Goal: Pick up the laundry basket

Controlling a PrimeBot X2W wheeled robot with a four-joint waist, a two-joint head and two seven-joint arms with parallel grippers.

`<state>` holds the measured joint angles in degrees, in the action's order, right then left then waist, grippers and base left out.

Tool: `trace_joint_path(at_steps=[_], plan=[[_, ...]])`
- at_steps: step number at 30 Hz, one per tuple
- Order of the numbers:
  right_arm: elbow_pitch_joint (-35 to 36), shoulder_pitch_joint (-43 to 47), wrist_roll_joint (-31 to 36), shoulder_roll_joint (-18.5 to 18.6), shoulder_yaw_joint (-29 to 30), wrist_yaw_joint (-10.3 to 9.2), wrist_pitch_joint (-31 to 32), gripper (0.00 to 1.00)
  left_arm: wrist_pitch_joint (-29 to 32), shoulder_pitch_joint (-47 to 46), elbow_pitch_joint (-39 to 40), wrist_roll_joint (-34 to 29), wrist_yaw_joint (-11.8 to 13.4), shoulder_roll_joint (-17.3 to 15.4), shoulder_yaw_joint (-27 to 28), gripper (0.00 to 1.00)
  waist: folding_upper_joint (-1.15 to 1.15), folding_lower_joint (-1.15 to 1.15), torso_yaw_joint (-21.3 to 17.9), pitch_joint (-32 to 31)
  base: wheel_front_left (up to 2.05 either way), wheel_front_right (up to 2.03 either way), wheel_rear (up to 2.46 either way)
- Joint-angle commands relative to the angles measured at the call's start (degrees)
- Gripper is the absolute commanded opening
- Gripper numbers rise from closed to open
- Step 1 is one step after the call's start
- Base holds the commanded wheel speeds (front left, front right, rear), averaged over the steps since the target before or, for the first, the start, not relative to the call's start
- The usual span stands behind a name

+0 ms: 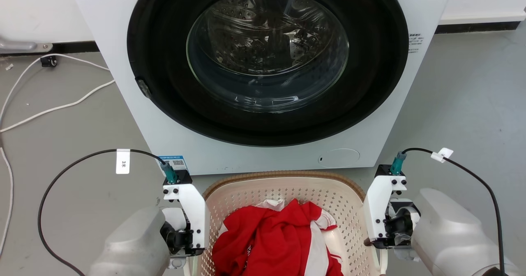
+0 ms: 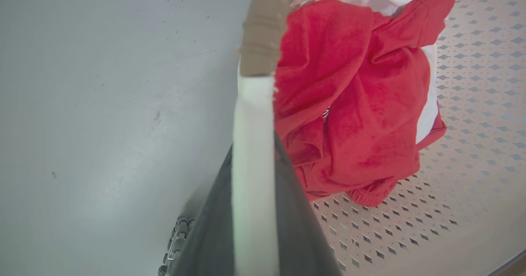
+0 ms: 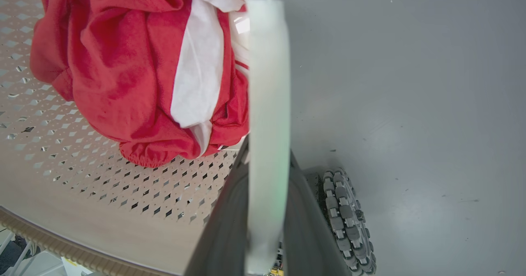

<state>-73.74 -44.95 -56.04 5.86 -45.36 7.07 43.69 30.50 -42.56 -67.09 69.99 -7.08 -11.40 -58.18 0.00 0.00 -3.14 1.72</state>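
Observation:
The laundry basket (image 1: 283, 175) sits low in the head view, just in front of the washing machine, cream with perforated walls and a brown rim. Red and white clothes (image 1: 279, 239) lie inside it. My left gripper (image 1: 185, 235) is at its left side and my right gripper (image 1: 384, 235) at its right side. In the left wrist view the left gripper (image 2: 252, 177) has its dark fingers (image 2: 296, 218) pressed on either side of the white handle (image 2: 252, 124). In the right wrist view the right gripper (image 3: 267, 194) clamps the other white handle (image 3: 267, 103) the same way.
The white washing machine (image 1: 123, 83), its round glass door (image 1: 267, 50) closed, stands right behind the basket. White cables (image 1: 61, 103) trail over the grey floor at the left. A robot wheel (image 3: 349, 218) is close below the right handle.

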Motion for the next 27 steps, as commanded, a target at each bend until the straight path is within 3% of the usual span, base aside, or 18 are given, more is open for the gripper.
trace_joint_path(at_steps=[1,27], plan=[[0.46,-0.98,-0.70,-1.45,-0.03,0.77,0.16,0.00,-0.23,-0.81,0.63,0.53,-0.73,1.13,-0.14,0.00,0.00,0.00,0.01,0.01,0.00,0.00,0.00],[0.16,-0.16,-1.63,-1.84,0.56,0.77,0.68,0.00,-0.90,-0.92,0.11,2.49,-0.73,1.20,-2.07,0.00,0.00,0.00,0.04,0.00,0.00,0.00,0.00]])
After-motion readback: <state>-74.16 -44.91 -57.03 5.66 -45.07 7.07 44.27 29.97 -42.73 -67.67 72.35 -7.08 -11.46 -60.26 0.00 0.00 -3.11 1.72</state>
